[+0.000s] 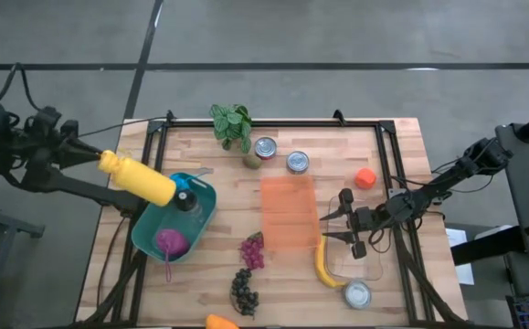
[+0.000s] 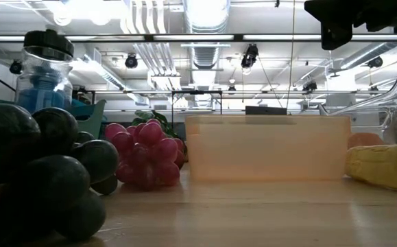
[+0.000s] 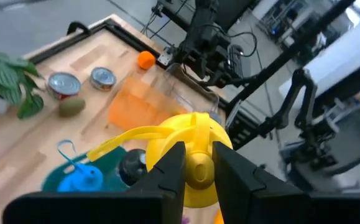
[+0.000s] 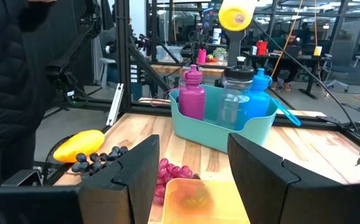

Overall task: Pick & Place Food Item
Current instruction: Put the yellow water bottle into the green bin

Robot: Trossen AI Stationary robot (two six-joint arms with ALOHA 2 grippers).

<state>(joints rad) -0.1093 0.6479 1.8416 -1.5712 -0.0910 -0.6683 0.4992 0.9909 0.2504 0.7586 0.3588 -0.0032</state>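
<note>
The right end effector (image 1: 337,225) hangs with its fingers partly open and nothing between them. Just below and beside it lies the banana (image 1: 324,265), the likeliest food to be picked, resting on the table (image 1: 401,146) against the edge of a clear tray (image 1: 366,265). Directly ahead of the open fingers sits the orange bin (image 1: 287,212), a plausible drop spot since it lies within short reach. Just past the bin are red grapes (image 1: 252,251) and, farther toward the table's front edge, dark grapes (image 1: 243,291).

Farther off, across the table, the left end effector (image 3: 198,167) is clamped on the cap of a yellow bottle (image 1: 137,177), holding it tilted in the air above the teal basket (image 1: 204,216). The basket stands bottles upright, so this one is probably meant to go in or has come out.

Farthest back, two cans (image 1: 280,154), a small plant (image 1: 233,124) and an orange fruit (image 1: 365,178) line the rear.
</note>
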